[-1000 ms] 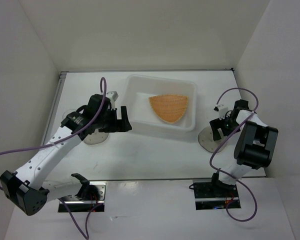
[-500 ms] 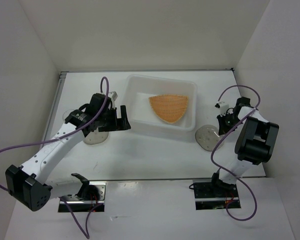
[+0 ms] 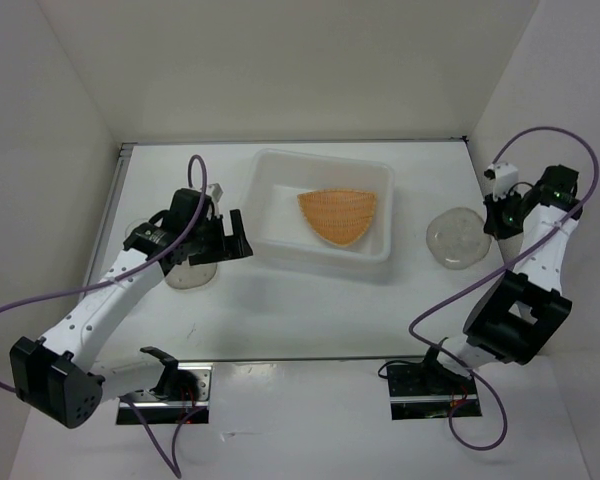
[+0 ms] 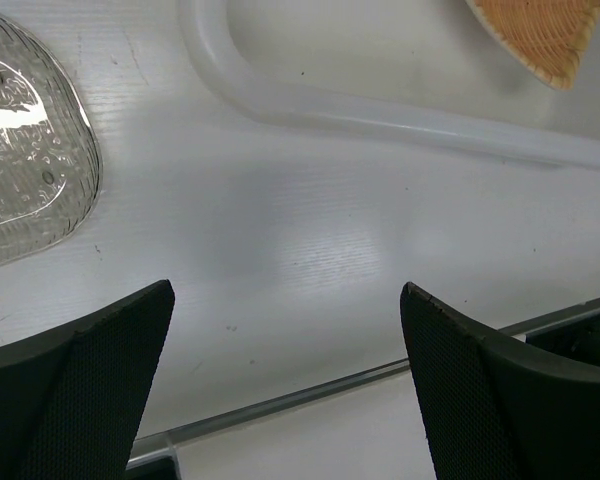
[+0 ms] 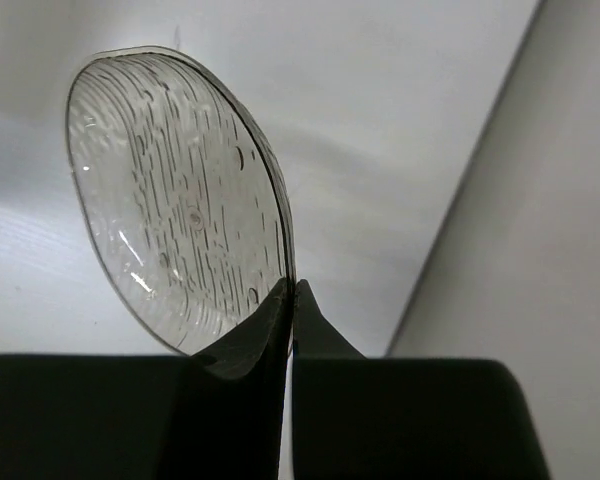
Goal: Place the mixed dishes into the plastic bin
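Left to right from the top camera:

- Far left: small clear dish (image 3: 137,238) on the table (image 3: 310,300), mostly hidden behind the left arm. Can't tell what kind it is.
- Just right of it and nearer: left saucer (image 3: 194,277), clear and textured, flat on the table, partly under the arm.
- Left gripper (image 4: 285,290): jaws spread wide, nothing between them. Wrist view shows only bare table in the gap. It hangs between the left saucer and the near-left corner of the plastic bin (image 3: 280,195), touching neither.
- Bin sits mid-table toward the far side. Orange plate (image 3: 338,215) lies flat inside it, in the right half. I see no other dish in the bin.
- Right of the bin and apart from it: right saucer (image 5: 170,220), clear, ribbed and dimpled.
- Right gripper (image 5: 292,300): fingers pressed together on that saucer's rim, a thin edge pinch. In the wrist view the saucer stands edge-up out of the fingertips. It looks lifted off the table, but I can't confirm the clearance from the top view.
- Right arm reaches along the right wall, with the gripper on the saucer's right edge.
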Motion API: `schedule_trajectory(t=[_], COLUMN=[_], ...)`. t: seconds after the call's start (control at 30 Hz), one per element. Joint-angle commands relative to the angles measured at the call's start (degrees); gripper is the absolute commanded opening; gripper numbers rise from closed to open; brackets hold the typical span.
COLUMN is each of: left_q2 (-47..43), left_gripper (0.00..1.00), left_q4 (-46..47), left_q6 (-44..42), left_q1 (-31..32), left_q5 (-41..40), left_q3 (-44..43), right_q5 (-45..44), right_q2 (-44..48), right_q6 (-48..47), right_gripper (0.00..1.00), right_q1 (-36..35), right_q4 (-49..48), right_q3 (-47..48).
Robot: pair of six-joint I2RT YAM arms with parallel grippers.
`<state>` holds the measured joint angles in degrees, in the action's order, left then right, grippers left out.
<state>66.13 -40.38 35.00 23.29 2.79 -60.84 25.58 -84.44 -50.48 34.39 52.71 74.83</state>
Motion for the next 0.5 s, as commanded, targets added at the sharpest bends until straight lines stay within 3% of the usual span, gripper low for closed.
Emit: schedule_trajectory(t=[0.0,0.23,0.47], left_q2=[-1.09,-1.09,-5.65], left_gripper=[1.00,1.00,1.00], left_q4=[2.59,3.73,-0.04], left_q6=[1.21,3.14,4.90], left_q1=[-1.22,-1.76,-2.28], left_q5=[-0.24,-0.24,-2.34], left_q3=[0.99,0.99,1.60], right_q5=[6.75,16.07,18.98], right_q2=[0.60,-5.11,-13.54], right_q6=[-1.99,0.55,8.99], right_gripper=[0.00,0.00,0.00], right_q1=[0.59,-1.34,-16.44], right_q4=[6.78,14.17,13.49], right_q3=[6.98,23.24,37.05])
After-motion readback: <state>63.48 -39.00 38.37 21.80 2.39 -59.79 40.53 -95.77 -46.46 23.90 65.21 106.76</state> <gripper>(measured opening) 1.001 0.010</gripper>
